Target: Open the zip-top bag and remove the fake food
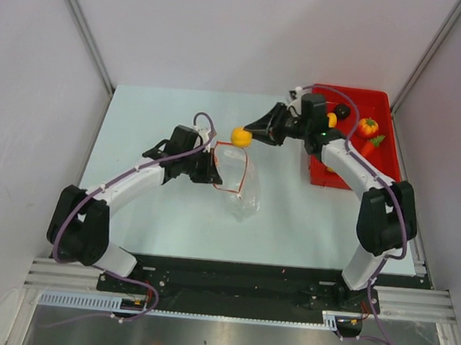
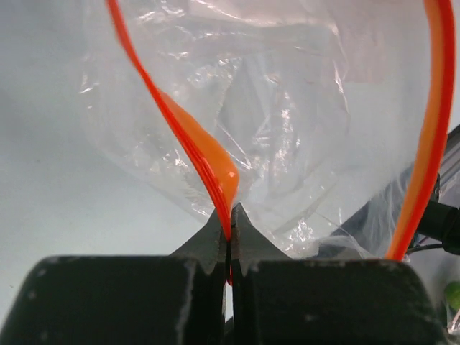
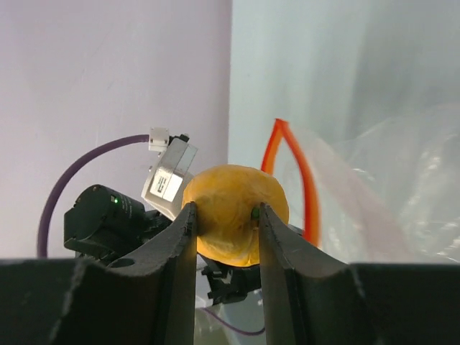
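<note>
the yellow fake food (image 1: pixel 240 136) is pinched between the part-open right fingers (image 1: pixel 256 132), just outside the zip-top bag (image 1: pixel 239 185), whose orange rim the shut left fingers (image 2: pixel 230 226) clamp. hold that rim steady; carry the piece to the red tray (image 1: pixel 379 164).

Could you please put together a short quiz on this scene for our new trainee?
1. True or false: the left gripper is shut on the orange-red zip strip of the small clear crinkly plastic bag.
2. The right gripper holds: A) a yellow-orange oval toy fruit; B) a green-topped carrot; C) nothing.
3. Fill in: the other toy foods lie in the red rectangular ____.
Key: 1 true; 2 A; 3 tray.
</note>
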Controlling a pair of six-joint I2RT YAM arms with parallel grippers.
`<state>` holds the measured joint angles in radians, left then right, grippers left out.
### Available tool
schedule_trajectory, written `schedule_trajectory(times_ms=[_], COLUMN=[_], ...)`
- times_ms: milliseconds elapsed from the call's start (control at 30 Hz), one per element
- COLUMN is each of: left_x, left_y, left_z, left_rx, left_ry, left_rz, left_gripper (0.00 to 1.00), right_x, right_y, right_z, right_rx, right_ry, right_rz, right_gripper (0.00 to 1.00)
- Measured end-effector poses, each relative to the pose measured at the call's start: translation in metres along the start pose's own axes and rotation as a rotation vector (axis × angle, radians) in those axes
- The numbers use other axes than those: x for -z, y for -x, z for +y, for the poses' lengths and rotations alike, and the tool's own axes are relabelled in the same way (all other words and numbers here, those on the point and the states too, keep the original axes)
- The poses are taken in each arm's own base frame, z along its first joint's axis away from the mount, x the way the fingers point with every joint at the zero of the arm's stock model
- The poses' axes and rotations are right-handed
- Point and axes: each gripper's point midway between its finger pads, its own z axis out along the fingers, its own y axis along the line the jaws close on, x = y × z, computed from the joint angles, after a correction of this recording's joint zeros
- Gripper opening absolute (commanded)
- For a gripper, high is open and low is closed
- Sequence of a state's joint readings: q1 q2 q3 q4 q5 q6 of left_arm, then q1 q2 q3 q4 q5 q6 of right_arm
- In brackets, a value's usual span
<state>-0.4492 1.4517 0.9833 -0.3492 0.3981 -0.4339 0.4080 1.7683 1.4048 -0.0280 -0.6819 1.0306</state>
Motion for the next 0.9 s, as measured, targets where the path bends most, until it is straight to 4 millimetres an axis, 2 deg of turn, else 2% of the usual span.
schedule_trajectory(times_ms=[133, 233, 333, 433, 533, 633, 767, 900], left_x=[-0.005, -0.009, -0.014, -0.019, -0.025, -0.034, -0.035, -0.012], left_y=[0.013, 0.039, 0.071, 0.107, 0.135, 0.163, 0.197, 0.216], left_z=[0.012, 0.02, 0.026, 0.029, 0.035, 0.043, 0.054, 0.065], left_rx=[0.037, 0.055, 0.059, 0.071, 0.105, 0.146, 0.167, 0.171], left_ry=[0.026, 0.049, 0.075, 0.077, 0.065, 0.05, 0.1, 0.217], left_rz=[0.008, -0.016, -0.056, -0.102, -0.135, -0.16, -0.199, -0.275], left_gripper=[0.0, 0.0, 0.0, 0.0, 0.0, 0.0, 0.0, 0.03], right_x=[0.047, 0.09, 0.129, 0.168, 0.204, 0.236, 0.254, 0.254], right_y=[0.04, 0.067, 0.087, 0.101, 0.11, 0.119, 0.126, 0.128], right_z=[-0.017, -0.029, -0.05, -0.087, -0.126, -0.156, -0.19, -0.228], right_rx=[0.022, 0.045, 0.06, 0.047, 0.019, -0.003, -0.033, -0.088], right_ry=[-0.088, -0.16, -0.262, -0.404, -0.548, -0.665, -0.767, -0.845], right_rz=[-0.114, -0.212, -0.297, -0.355, -0.396, -0.441, -0.453, -0.417], right_gripper=[0.08, 0.08, 0.08, 0.08, 0.08, 0.1, 0.12, 0.14])
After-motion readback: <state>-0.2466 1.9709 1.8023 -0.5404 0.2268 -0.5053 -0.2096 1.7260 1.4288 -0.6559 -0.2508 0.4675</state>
